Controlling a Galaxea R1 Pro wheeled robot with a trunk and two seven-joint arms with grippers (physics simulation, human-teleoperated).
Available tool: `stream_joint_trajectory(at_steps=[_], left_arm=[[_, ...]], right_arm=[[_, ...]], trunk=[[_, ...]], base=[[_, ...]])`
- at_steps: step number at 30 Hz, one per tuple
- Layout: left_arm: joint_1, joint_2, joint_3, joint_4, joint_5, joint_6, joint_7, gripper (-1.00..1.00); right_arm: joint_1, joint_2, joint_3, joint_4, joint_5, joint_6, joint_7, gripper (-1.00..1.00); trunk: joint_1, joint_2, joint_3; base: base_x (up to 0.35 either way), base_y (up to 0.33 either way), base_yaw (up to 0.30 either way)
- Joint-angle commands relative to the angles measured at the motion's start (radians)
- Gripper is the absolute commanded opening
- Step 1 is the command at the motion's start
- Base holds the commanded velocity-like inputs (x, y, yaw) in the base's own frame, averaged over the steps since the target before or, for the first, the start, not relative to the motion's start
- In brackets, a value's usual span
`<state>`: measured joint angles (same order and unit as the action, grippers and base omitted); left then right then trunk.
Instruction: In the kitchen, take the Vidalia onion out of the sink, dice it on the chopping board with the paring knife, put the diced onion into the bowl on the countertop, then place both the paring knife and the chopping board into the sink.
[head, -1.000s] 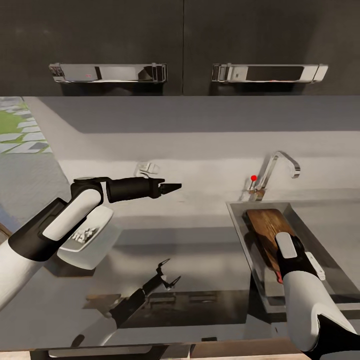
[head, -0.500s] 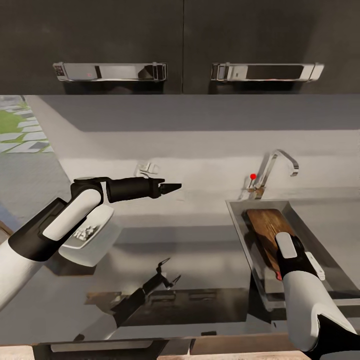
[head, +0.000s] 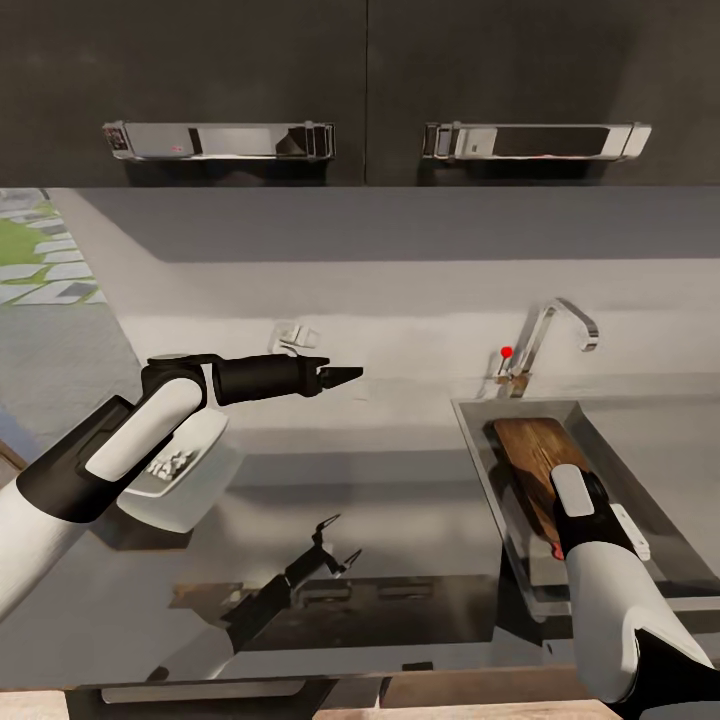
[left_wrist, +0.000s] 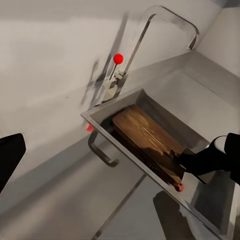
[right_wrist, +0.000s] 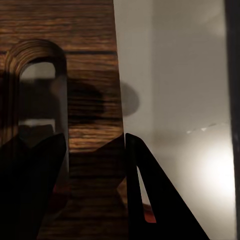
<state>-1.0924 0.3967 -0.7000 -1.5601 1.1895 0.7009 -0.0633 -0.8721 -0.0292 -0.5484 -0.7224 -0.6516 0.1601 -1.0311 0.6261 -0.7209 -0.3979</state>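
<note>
Brown chopping board (head: 530, 455) in sink (head: 480, 440); right end effector (right_wrist: 92, 165) over it.

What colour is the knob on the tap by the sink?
Red. The knob shows best in the left wrist view, beside the chrome tap.

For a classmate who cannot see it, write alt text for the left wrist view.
A dark wooden chopping board lies inside the steel sink, with the robot's right arm reaching down over its near end. Behind stands a chrome tap with a red knob.
</note>
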Motion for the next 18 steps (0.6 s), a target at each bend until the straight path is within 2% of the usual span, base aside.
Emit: stream_joint_trajectory(at_steps=[1, 10, 11, 18], left_arm=[[-0.001, 0.001, -0.001, 0.000, -0.001, 0.002, -0.003, 1.00], [-0.001, 0.001, -0.001, 0.000, -0.001, 0.002, -0.003, 1.00], [-0.001, 0.001, -0.001, 0.000, -0.001, 0.002, -0.003, 1.00], [-0.001, 0.001, -0.001, 0.000, -0.001, 0.002, -0.003, 1.00]], right_arm=[[-0.001, 0.000, -0.001, -0.002, 0.000, 0.010, -0.004, -1.00], [-0.001, 0.000, -0.001, -0.002, 0.000, 0.010, -0.003, -1.00], [-0.001, 0.000, -0.001, -0.002, 0.000, 0.010, -0.003, 1.00], [-0.001, 0.000, -0.001, -0.002, 0.000, 0.010, -0.004, 1.00]], trunk=[[0.000, -0.001, -0.002], [0.000, -0.001, -0.008], [0.000, -0.001, -0.009], [0.000, -0.001, -0.009]], base=[[0.000, 0.000, 0.000], [0.000, 0.000, 0.000], [0.000, 0.000, 0.000], [0.000, 0.000, 0.000]])
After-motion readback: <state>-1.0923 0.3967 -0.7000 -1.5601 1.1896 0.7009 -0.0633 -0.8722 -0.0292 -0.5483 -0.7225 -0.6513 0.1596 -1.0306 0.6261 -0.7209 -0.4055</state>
